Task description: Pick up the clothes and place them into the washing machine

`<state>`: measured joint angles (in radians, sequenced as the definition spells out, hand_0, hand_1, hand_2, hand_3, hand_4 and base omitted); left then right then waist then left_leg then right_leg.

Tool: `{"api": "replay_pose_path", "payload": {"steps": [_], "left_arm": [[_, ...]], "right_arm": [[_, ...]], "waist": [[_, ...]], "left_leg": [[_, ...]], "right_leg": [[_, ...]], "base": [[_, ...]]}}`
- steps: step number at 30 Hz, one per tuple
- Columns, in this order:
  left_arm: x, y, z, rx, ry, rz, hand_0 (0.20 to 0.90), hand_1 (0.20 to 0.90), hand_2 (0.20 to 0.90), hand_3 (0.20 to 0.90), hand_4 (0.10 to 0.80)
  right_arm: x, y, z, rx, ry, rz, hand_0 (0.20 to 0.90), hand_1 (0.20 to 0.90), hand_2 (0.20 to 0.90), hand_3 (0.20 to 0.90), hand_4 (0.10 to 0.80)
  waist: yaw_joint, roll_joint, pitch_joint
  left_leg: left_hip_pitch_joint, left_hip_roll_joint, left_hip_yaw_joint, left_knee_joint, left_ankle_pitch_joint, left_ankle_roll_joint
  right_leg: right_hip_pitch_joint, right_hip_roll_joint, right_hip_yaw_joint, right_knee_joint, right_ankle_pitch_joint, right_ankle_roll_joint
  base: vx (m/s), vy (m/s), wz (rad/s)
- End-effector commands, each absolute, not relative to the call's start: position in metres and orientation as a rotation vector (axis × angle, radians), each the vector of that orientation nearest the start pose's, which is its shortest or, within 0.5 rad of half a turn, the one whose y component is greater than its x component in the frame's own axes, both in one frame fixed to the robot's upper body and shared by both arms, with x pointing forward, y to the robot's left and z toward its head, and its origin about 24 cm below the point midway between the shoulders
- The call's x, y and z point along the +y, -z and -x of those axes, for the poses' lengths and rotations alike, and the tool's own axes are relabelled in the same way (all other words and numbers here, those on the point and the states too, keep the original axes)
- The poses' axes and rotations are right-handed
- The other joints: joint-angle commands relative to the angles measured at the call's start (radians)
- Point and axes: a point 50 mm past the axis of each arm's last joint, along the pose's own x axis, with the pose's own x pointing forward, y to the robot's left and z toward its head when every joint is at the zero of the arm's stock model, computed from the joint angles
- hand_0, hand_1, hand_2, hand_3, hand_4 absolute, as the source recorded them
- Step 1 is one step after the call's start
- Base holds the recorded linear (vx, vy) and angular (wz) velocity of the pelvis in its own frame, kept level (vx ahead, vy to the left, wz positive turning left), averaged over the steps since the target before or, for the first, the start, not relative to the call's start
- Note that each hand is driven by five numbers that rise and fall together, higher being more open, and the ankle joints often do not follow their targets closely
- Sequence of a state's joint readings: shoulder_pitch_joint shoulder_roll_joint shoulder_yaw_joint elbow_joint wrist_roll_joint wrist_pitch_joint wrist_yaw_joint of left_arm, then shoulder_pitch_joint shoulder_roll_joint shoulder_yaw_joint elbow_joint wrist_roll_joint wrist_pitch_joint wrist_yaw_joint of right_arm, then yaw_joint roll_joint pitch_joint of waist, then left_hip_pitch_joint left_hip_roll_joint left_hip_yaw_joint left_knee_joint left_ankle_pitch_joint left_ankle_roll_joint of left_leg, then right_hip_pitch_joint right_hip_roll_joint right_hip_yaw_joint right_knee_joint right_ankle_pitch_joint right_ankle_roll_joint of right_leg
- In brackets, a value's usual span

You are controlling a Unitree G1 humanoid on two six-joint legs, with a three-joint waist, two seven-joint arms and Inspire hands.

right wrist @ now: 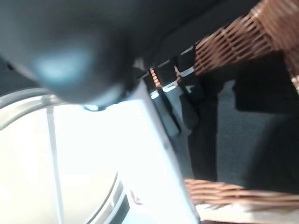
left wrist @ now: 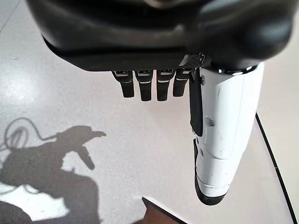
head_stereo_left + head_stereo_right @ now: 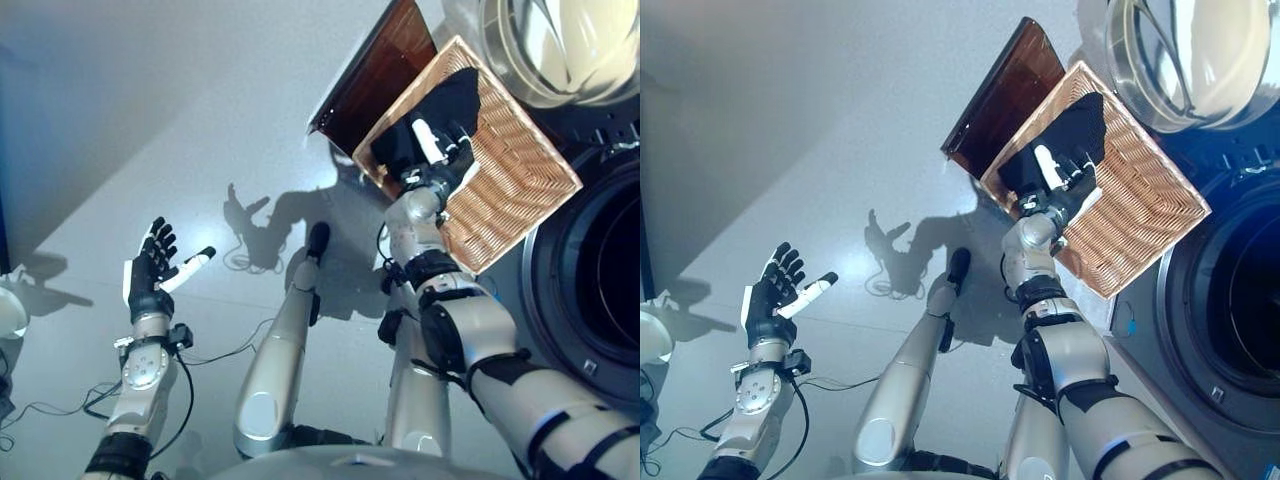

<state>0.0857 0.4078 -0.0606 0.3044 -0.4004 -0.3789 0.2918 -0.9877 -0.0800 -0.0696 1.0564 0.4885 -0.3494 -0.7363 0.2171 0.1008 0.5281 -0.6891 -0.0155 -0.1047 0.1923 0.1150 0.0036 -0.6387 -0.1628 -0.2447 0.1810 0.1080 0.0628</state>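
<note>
A wicker basket [image 3: 520, 170] stands beside the washing machine [image 3: 600, 260], whose round opening shows dark. Black clothes [image 3: 452, 98] lie in the basket's far end. My right hand [image 3: 440, 160] reaches into the basket over the near part of the clothes. Its white-covered thumb sticks up and its fingers [image 1: 180, 93] stretch straight toward the dark cloth [image 1: 243, 140], at or just above it. My left hand [image 3: 152, 275] is raised over the bare floor far to the left. Its fingers [image 2: 145, 86] are spread and it is empty.
The machine's round door [image 3: 560, 40] hangs open past the basket. A dark brown board [image 3: 375, 70] leans against the basket's left side. A white object [image 3: 8, 310] shows at the left edge. Grey floor lies between my two arms.
</note>
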Motion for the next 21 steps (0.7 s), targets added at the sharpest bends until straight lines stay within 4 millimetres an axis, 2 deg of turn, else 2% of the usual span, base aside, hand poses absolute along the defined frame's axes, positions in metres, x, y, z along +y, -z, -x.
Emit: {"api": "replay_pose_path", "payload": {"steps": [1, 4, 13, 21], "left_arm": [[0.283, -0.028, -0.201, -0.093, -0.455, -0.088, 0.900, 0.900, 0.900, 0.900, 0.800], [0.284, -0.031, -0.200, -0.103, -0.441, -0.095, 0.900, 0.900, 0.900, 0.900, 0.800], [0.287, -0.032, -0.201, -0.109, -0.434, -0.102, 0.900, 0.900, 0.900, 0.900, 0.800], [0.287, -0.033, -0.201, -0.110, -0.429, -0.103, 0.900, 0.900, 0.900, 0.900, 0.800]], "right_arm": [[-0.148, -0.150, -0.399, -0.138, 0.654, -0.479, 0.900, 0.900, 0.900, 0.900, 0.800], [-0.156, -0.164, -0.404, -0.161, 0.636, -0.454, 0.900, 0.900, 0.900, 0.900, 0.800], [-0.172, -0.177, -0.408, -0.180, 0.667, -0.439, 0.900, 0.900, 0.900, 0.900, 0.800], [-0.177, -0.189, -0.410, -0.214, 0.662, -0.420, 0.900, 0.900, 0.900, 0.900, 0.800]], "waist": [[0.019, 0.013, -0.008], [0.028, 0.021, -0.008], [0.040, 0.028, -0.008], [0.042, 0.030, -0.008]], "left_leg": [[-0.057, -0.054, 0.053, -0.006, -0.036, -0.014], [-0.063, -0.054, 0.053, -0.012, -0.030, -0.016], [-0.076, -0.057, 0.053, -0.016, -0.026, -0.018], [-0.091, -0.054, 0.053, -0.016, -0.022, -0.019]], "right_leg": [[-0.025, -0.049, 0.045, -0.031, 0.024, 0.045], [-0.032, -0.049, 0.046, -0.034, 0.026, 0.045], [-0.048, -0.052, 0.048, -0.030, 0.026, 0.046], [-0.066, -0.052, 0.047, -0.025, 0.026, 0.046]], "base": [[0.000, 0.000, 0.00], [0.000, 0.000, 0.00], [0.000, -0.002, 0.02], [0.000, 0.000, 0.00]]}}
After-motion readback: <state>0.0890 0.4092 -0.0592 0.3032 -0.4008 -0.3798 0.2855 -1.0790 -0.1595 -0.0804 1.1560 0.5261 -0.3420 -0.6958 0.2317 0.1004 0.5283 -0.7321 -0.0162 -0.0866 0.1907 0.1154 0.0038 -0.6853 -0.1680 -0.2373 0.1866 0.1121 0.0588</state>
